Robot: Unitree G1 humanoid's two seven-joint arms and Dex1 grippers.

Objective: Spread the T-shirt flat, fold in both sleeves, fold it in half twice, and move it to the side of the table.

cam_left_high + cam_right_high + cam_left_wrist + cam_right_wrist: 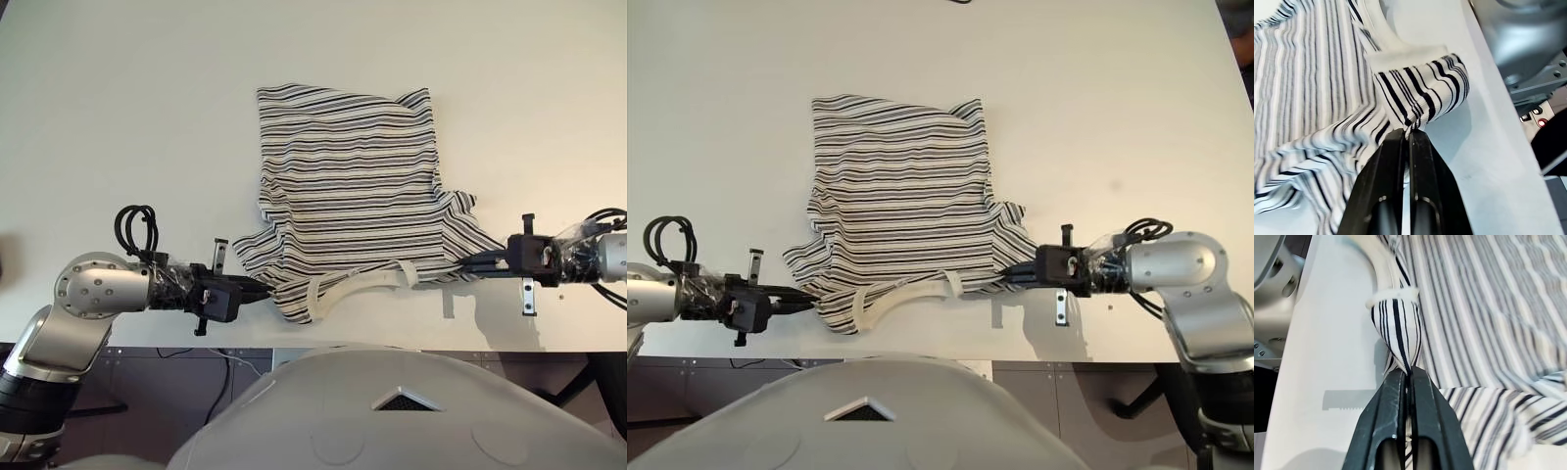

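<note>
The shirt [348,166] lay rumpled on the table [118,117], collar side at the near edge, w/ the left gripper [261,287] clenched on the fabric at one shoulder and the right gripper [468,264] clenched on the other. To spread it well, I judged that both arms needed to pull apart evenly & low over the table, w/ a firm pinch until the bunched sleeves lay flat, then let go w/o dragging. Count: 1 shirt, 2 grippers, 1 table.
</note>
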